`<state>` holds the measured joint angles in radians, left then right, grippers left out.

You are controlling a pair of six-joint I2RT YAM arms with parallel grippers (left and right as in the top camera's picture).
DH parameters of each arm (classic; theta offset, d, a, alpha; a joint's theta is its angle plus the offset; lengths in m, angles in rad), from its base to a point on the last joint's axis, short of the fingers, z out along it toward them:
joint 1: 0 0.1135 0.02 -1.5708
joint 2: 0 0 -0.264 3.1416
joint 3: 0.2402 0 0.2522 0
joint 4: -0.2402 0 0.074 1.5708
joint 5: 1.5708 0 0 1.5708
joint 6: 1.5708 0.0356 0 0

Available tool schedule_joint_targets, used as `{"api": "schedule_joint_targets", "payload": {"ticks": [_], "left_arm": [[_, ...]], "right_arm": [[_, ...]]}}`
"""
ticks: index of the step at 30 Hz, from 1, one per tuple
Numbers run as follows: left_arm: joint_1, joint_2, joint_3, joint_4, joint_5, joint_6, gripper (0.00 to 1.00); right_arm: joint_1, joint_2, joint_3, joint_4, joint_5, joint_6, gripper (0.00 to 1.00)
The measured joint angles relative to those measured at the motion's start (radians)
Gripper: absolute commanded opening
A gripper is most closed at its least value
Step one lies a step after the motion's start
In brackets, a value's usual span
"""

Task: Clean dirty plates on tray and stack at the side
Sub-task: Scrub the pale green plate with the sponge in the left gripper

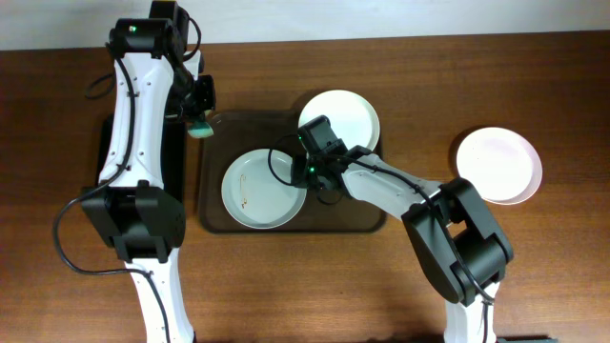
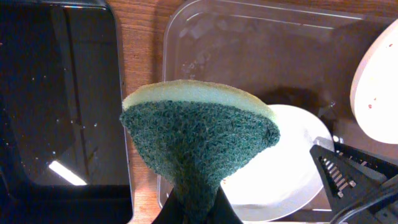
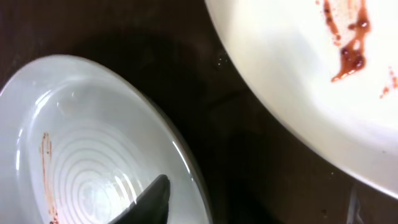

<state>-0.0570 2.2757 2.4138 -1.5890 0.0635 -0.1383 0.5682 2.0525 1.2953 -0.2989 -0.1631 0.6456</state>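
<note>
The dark brown tray (image 1: 286, 225) holds two plates. A bluish-white plate (image 1: 259, 192) lies at its left, with a thin reddish smear in the right wrist view (image 3: 93, 143). A white plate (image 1: 343, 116) with red smears (image 3: 292, 68) rests on the tray's far right corner. A third plate (image 1: 498, 165) lies on the table at the right. My right gripper (image 1: 311, 171) is at the bluish plate's right rim. One finger (image 3: 152, 199) lies inside the plate; the other is hidden in the dark. My left gripper (image 1: 201, 124) (image 2: 198, 208) is shut on a green-and-yellow sponge (image 2: 199, 137) above the tray's far left corner.
A smaller black glossy tray (image 1: 103, 152) lies left of the brown tray, under the left arm; it also shows in the left wrist view (image 2: 56, 93). Bare wooden table lies between the brown tray and the third plate.
</note>
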Motion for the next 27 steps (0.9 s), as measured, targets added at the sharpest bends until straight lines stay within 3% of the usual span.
{"api": "schedule_joint_targets", "payload": {"ticks": [3,12,17,21,27], "left_arm": [[0.000,0.000,-0.013,-0.002,0.000,0.000,0.01],[-0.043,-0.004,-0.098,-0.004,0.046,0.000,0.01],[-0.157,-0.020,-0.394,0.169,0.045,0.023,0.01],[-0.160,-0.023,-0.613,0.318,0.039,0.075,0.01],[-0.164,-0.090,-0.798,0.534,-0.011,0.089,0.01]], "right_arm": [[0.000,0.004,0.004,-0.025,-0.004,0.005,0.04],[-0.003,0.004,0.005,-0.038,-0.028,0.013,0.04],[-0.011,0.004,0.005,-0.043,-0.045,0.013,0.04],[-0.013,0.004,0.006,-0.045,-0.046,0.013,0.04],[-0.013,0.006,0.006,-0.045,-0.046,0.014,0.04]]}}
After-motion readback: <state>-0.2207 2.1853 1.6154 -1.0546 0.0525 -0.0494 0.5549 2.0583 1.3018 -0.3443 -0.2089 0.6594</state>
